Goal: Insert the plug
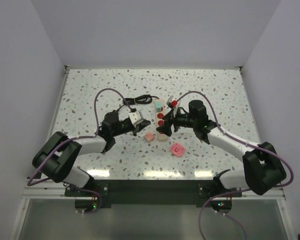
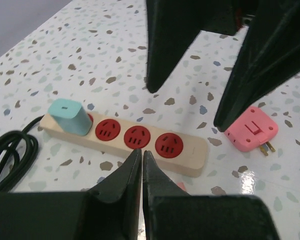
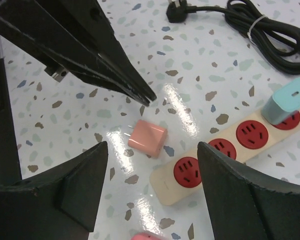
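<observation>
A beige power strip (image 2: 192, 152) with red sockets lies mid-table; it also shows in the top view (image 1: 162, 137) and the right wrist view (image 3: 165, 187). A teal plug (image 2: 70, 116) sits in its far socket. A salmon plug (image 3: 147, 138) lies flat beside the strip's near end, also in the top view (image 1: 149, 136). A pink adapter (image 2: 251, 129) lies loose on the table. My left gripper (image 2: 141, 154) is shut and empty, its tip well above the table. My right gripper (image 3: 154, 146) is open, hovering over the salmon plug and the strip's end.
A coiled black cable (image 3: 262, 25) with its wall plug (image 3: 174, 14) lies left of the strip's far end. The pink adapter (image 1: 177, 149) lies toward the near side, right of the strip. Both grippers (image 1: 138, 131) (image 1: 164, 130) are close together over the strip's near end.
</observation>
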Robot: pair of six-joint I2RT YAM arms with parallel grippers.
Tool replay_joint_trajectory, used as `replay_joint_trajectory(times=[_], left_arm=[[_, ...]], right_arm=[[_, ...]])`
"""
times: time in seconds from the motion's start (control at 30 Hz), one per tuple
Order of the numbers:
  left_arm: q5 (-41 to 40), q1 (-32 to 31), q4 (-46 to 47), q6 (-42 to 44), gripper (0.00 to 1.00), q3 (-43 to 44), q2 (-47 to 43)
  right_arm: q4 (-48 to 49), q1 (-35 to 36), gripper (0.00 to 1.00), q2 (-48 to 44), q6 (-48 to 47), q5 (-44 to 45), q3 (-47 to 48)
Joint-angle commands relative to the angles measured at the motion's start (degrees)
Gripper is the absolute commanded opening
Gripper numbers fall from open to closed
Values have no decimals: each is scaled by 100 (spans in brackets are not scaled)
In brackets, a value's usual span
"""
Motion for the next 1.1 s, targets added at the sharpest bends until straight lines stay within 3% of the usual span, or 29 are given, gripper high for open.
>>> replay_joint_trajectory(times=[0.0,0.07,0.13,0.17,0.37,0.7,1.07], left_arm=[[-485,320,807,-854,11,-103,55],[-512,347,763,-1031,28,-182,81],[-424,347,1103,-1101,53,-479,134],[-372,329,1254,-1136,72,-594,212],[-1152,-145,1352,-979,80,-946,231],[-2066,-575,1274,-610,81,-754,836],[-1716,-655,1133,-521,77,-613,1276]], right_arm=[[91,228,75,-93,657,998,-55],[-24,622,76,-66,649,1620,15],[1,774,76,-74,605,1711,-19],[54,809,77,-101,675,1772,-63],[89,809,77,-320,798,1756,25],[195,801,78,-848,816,1720,-221],[37,801,84,-1068,1193,1870,-160]])
